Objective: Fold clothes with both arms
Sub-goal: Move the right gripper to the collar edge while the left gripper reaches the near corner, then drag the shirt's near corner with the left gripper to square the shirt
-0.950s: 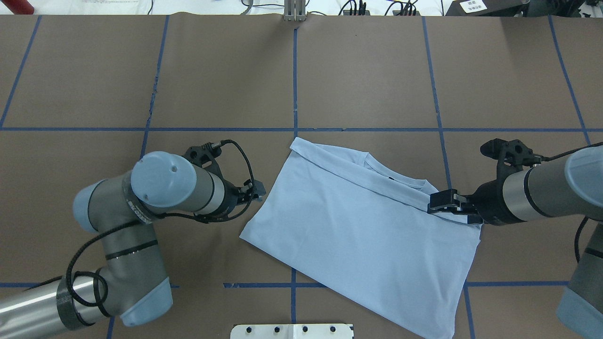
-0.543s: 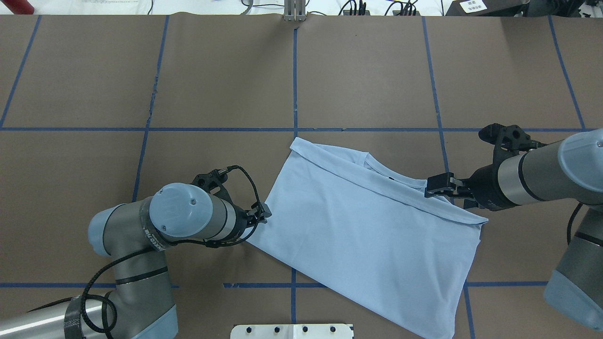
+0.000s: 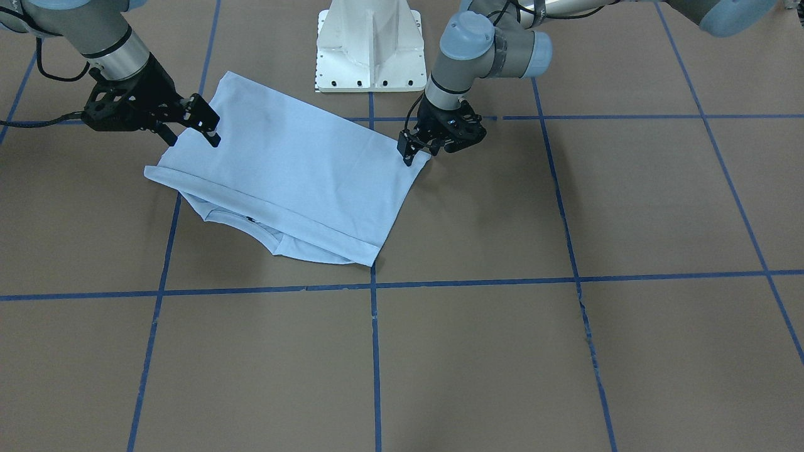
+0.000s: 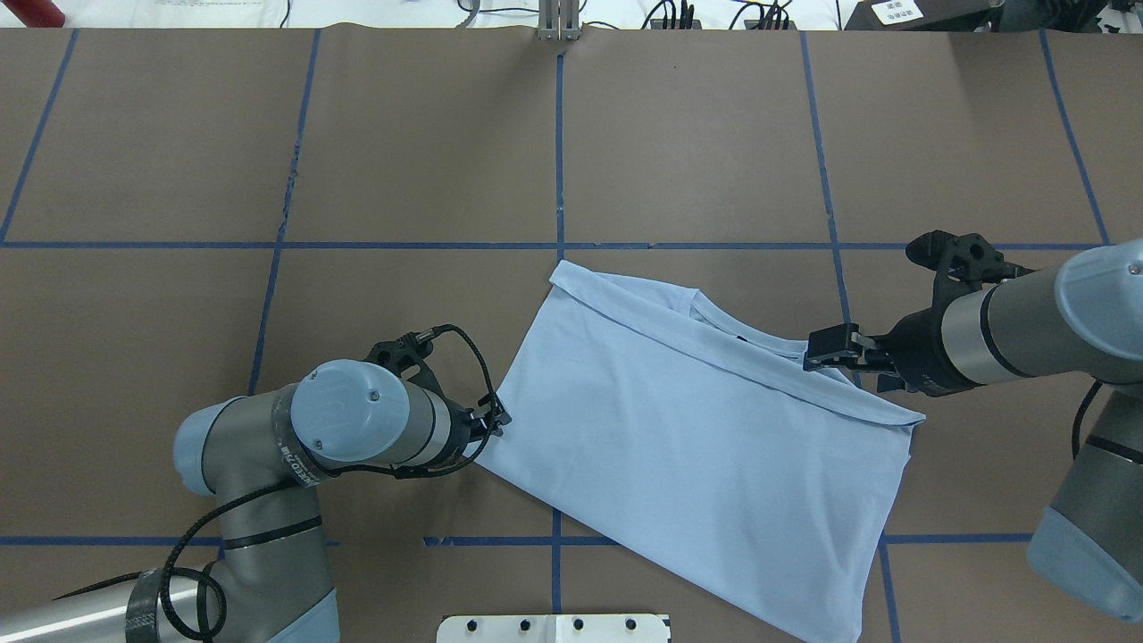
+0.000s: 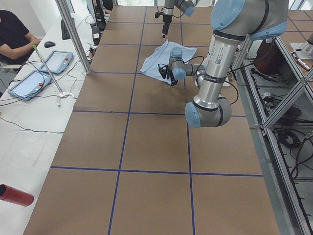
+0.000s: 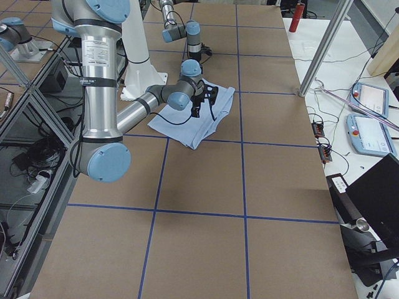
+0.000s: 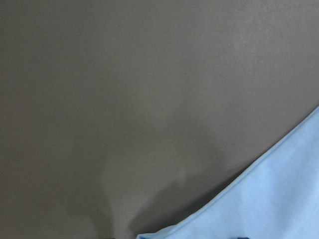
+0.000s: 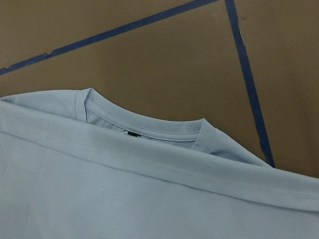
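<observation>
The pale light-blue T-shirt (image 4: 696, 438) lies folded in half on the brown table, and also shows in the front view (image 3: 295, 169). Its round collar (image 8: 144, 127) peeks out beyond the folded-over hem. The print is hidden. My left gripper (image 4: 496, 420) is low at the shirt's left corner, jaws wide apart around it in the front view (image 3: 416, 152). The left wrist view shows only that corner of the cloth (image 7: 279, 199). My right gripper (image 4: 814, 350) is open and empty, well above the hem next to the collar (image 3: 210, 125).
The white pedestal base (image 3: 370, 50) stands on the near side of the shirt. Blue tape lines (image 4: 558, 134) grid the table. A red bottle (image 5: 14, 195) lies at the far left corner. A side bench with tablets (image 5: 29, 83) and a seated person (image 5: 12, 34) runs along the far edge.
My left gripper has come down and toward me to the shirt's left corner. My right gripper has shifted a little toward the collar; the hem still lies flat.
</observation>
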Available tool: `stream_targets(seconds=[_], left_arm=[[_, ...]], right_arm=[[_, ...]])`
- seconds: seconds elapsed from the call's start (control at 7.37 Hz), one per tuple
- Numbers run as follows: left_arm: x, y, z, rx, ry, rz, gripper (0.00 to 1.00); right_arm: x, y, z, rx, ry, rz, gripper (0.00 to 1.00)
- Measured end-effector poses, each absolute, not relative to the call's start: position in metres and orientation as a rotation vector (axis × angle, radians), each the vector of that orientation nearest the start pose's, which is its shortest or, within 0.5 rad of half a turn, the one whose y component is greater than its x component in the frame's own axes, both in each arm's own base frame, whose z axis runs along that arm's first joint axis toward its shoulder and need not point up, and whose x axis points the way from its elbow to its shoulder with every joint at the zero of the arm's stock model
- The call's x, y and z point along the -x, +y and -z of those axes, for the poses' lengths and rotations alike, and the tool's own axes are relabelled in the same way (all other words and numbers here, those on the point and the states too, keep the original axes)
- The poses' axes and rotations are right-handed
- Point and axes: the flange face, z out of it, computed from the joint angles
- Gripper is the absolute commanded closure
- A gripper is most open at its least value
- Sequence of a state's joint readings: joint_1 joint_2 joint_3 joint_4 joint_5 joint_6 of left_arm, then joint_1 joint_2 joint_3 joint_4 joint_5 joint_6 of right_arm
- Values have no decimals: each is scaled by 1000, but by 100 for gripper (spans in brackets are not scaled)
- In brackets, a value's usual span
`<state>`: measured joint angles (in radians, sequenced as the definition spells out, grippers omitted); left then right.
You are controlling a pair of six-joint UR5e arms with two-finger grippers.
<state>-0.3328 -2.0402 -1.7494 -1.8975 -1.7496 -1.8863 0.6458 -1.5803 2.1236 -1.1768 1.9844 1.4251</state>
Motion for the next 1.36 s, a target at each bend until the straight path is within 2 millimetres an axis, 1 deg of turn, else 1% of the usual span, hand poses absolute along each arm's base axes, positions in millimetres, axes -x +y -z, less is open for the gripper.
stream_targets(seconds=[0.14,0.27,0.68,0.81,0.95,1.09,1.36], left_arm=[[-570,-319,-278,158,983,507,93],[-570,-319,-278,158,983,507,100],[-567,-319,-272,153,973,499,100],[-563,-325,-267,142,969,500,100],[-554,-343,-262,110,970,497,100],[-544,-372,-261,63,965,494,100],[-530,-448,-273,-48,913,496,100]], right_arm=[[314,-354,-358,-3,-1002,-264,0],[314,-354,-358,-3,-1002,-265,0],[311,-356,-359,-4,-1000,-271,0],[311,-356,-359,-5,-1000,-272,0],[311,-356,-359,-6,-1000,-272,0],[310,-356,-358,-7,-1002,-272,0],[308,-357,-356,-10,-1007,-276,0]])
